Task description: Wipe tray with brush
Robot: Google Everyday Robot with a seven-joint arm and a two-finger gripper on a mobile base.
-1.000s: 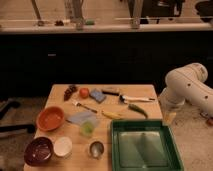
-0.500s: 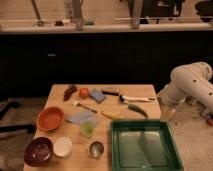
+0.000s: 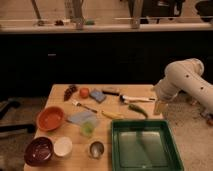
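The green tray (image 3: 116, 146) lies at the near right of the wooden table, its pale glossy bottom bare. The brush (image 3: 136, 99), white-handled with a dark head pointing left, rests on the table's far right, beyond the tray. My gripper (image 3: 159, 107) hangs from the white arm just off the table's right edge. It is right of the brush and above the tray's far right corner, open with nothing in it.
A green pepper (image 3: 138, 110) and a banana (image 3: 111, 114) lie between brush and tray. To the left are a blue cloth (image 3: 80, 117), green cup (image 3: 88, 129), orange bowl (image 3: 50, 118), dark bowl (image 3: 39, 150), white bowl (image 3: 63, 146) and metal cup (image 3: 96, 148). A fork, fruit, sponge and dark block lie at the back.
The arm has kept its height and the gripper has drifted left toward the table's right edge. Nothing on the table has moved.
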